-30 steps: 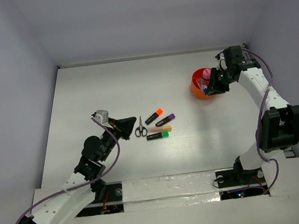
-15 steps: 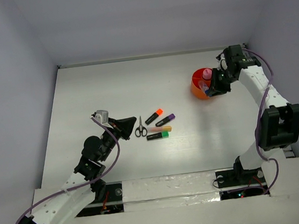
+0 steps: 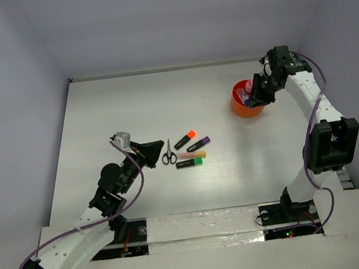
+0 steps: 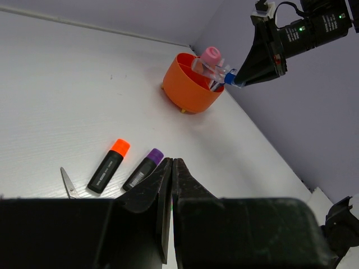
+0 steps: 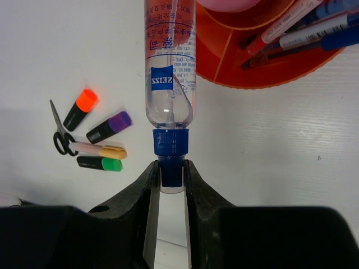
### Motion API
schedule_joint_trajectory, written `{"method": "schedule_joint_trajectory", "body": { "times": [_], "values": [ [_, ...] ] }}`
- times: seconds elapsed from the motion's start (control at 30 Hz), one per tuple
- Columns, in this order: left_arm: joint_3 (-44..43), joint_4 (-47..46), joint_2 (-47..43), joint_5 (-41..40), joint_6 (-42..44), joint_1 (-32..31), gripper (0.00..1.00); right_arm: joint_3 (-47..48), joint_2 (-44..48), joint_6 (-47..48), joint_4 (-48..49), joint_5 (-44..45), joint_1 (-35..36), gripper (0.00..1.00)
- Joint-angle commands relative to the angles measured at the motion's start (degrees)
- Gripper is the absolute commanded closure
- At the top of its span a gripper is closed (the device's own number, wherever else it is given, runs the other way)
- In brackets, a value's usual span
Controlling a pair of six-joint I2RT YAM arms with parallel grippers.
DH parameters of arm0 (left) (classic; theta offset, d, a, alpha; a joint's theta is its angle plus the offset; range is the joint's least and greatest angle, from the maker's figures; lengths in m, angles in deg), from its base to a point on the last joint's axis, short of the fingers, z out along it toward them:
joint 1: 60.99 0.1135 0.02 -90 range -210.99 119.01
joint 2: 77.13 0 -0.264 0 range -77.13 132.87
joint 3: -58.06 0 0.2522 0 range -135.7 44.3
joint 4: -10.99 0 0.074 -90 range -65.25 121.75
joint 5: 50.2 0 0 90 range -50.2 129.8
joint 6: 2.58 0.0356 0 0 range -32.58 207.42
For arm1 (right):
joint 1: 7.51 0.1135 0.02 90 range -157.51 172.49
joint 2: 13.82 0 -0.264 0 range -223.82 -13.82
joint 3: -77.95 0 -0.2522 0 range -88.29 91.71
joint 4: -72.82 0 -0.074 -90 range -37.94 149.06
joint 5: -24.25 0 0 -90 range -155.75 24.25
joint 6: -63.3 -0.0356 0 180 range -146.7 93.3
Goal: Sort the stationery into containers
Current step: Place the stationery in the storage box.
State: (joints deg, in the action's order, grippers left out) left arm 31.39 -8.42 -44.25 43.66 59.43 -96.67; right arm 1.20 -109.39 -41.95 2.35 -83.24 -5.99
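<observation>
Right wrist view: the right gripper (image 5: 171,175) is closed part-way on the blue cap of the white-blue tube (image 5: 170,67), one finger on each side of the cap. The clear tube runs straight out from the fingers and crosses the rim of the orange cup (image 5: 263,75), so its cap end is outside the cup and its far end is over it; that far end runs out of the frame. Inside the cup, in a compartment behind a thin divider, lie several pens (image 5: 336,40); the pink knob (image 5: 230,3) at the cup's centre is just beside the tube.

In the left wrist view the tube slants across the rim, one end next to the knob and the cap beyond the cup's wall; whether it touches the cup I cannot tell.

Well apart from the cup, on the side toward the left arm, four highlighters lie on the white table (image 3: 130,101). The purple-ended one (image 3: 199,144) is nearest the cup; the orange-ended one (image 3: 185,139), the yellow-pink one (image 3: 195,155) and the green-ended one (image 3: 189,163) are close by it. The black-handled scissors (image 3: 168,152) lie just beyond them, farther from the cup.

The left gripper (image 3: 161,144) is fully shut, fingers pressed together, with nothing between them; its tip hovers just beside the scissors, on their side away from the cup.
</observation>
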Motion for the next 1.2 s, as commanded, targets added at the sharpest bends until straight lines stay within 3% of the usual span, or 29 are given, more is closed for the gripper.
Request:
{"method": "schedule_joint_trajectory", "body": {
  "times": [0.0,0.1,0.17,0.27,0.47,0.67,1.17],
  "values": [
    [-0.63,-3.22,-0.01,0.36,-0.05,-0.44,0.99,3.67,-1.19,-1.01,2.13,0.62,-0.64,0.78],
    [-0.54,-3.31,0.16,0.36,-0.05,-0.44,0.99,4.63,-2.16,-1.36,2.48,0.44,-0.64,0.78],
    [-0.54,-3.39,0.51,0.45,-0.05,-0.44,0.99,5.68,-2.78,-1.11,1.96,0.36,-0.64,0.86],
    [-0.54,-3.57,0.78,0.54,-0.14,-0.44,0.99,5.17,-1.65,-0.58,1.77,-0.78,-0.64,0.87],
    [-0.54,-4.27,1.39,1.24,-0.31,-0.44,0.99,1.48,-0.49,0.92,1.25,0.0,-0.64,0.83],
    [-0.45,-4.27,1.39,1.24,-0.23,-0.44,0.99,4.01,-3.22,1.53,-0.15,-1.49,-0.64,0.82],
    [-0.45,-4.36,1.66,1.24,-0.23,-0.44,0.99,9.03,-5.51,0.31,-0.16,1.76,-0.64,0.56]
  ]
}}
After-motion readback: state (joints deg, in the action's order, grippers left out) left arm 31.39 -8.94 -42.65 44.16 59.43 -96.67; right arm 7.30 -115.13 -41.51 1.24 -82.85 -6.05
